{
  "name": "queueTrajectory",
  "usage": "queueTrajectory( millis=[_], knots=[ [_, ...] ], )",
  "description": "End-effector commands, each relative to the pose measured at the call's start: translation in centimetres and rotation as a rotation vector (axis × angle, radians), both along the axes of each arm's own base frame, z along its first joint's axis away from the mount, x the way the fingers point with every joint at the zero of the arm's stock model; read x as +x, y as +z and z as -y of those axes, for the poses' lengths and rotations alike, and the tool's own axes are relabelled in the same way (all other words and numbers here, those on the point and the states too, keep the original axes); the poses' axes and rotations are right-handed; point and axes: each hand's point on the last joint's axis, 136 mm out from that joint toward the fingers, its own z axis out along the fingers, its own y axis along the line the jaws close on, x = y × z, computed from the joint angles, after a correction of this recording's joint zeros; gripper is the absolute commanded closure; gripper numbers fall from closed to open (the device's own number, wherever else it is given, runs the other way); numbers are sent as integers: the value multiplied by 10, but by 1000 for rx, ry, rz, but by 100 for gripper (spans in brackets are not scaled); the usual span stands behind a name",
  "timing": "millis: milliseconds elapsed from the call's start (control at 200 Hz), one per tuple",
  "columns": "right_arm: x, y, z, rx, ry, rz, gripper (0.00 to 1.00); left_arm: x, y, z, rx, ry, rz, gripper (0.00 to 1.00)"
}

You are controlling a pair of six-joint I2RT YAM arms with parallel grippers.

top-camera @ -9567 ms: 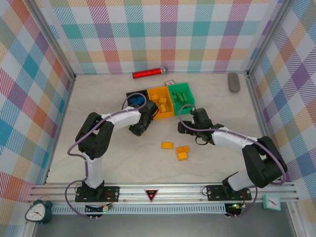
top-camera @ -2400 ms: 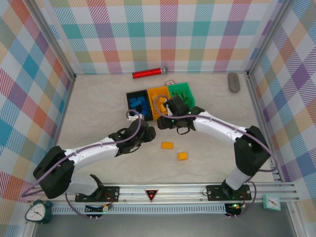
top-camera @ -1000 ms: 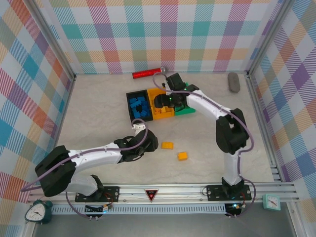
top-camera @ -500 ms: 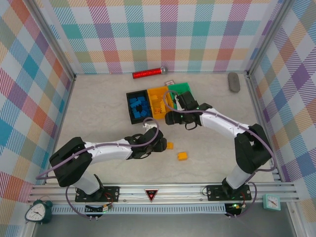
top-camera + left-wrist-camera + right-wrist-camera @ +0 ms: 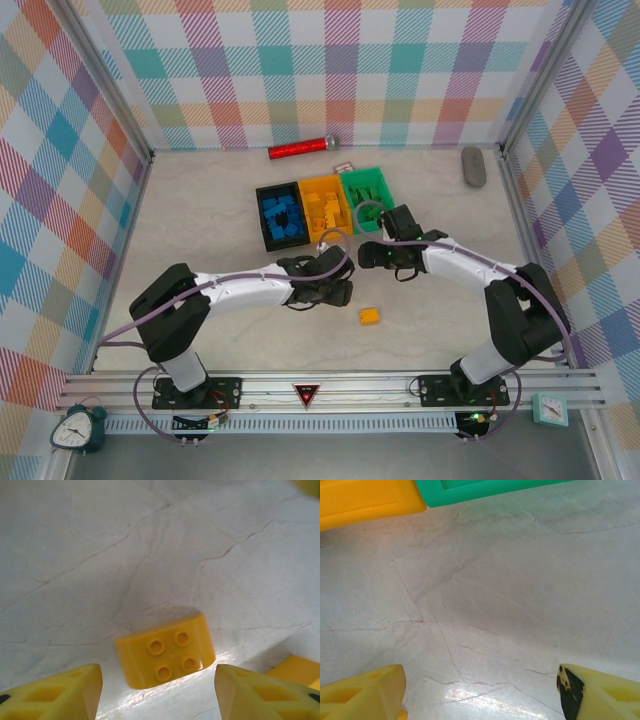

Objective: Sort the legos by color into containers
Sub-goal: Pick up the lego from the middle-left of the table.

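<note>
Lego point(image 5: 165, 656) lies centred between the open left claw point(image 5: 158, 682), so lower straight, then close; right claw point(image 5: 480, 687) is open, empty

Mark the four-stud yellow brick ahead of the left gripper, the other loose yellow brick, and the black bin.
four-stud yellow brick point(image 5: 167, 656), left wrist view, its studded top face.
other loose yellow brick point(image 5: 370, 316), top external view, its top.
black bin point(image 5: 260, 218), top external view, its left wall.
</note>
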Motion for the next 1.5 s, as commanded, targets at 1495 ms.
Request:
queueTrajectory(
  millis=[1495],
  knots=[
    [4,6,7,103,-66,73,19,-5,-47,7,213,209,-129,30]
  ],
)
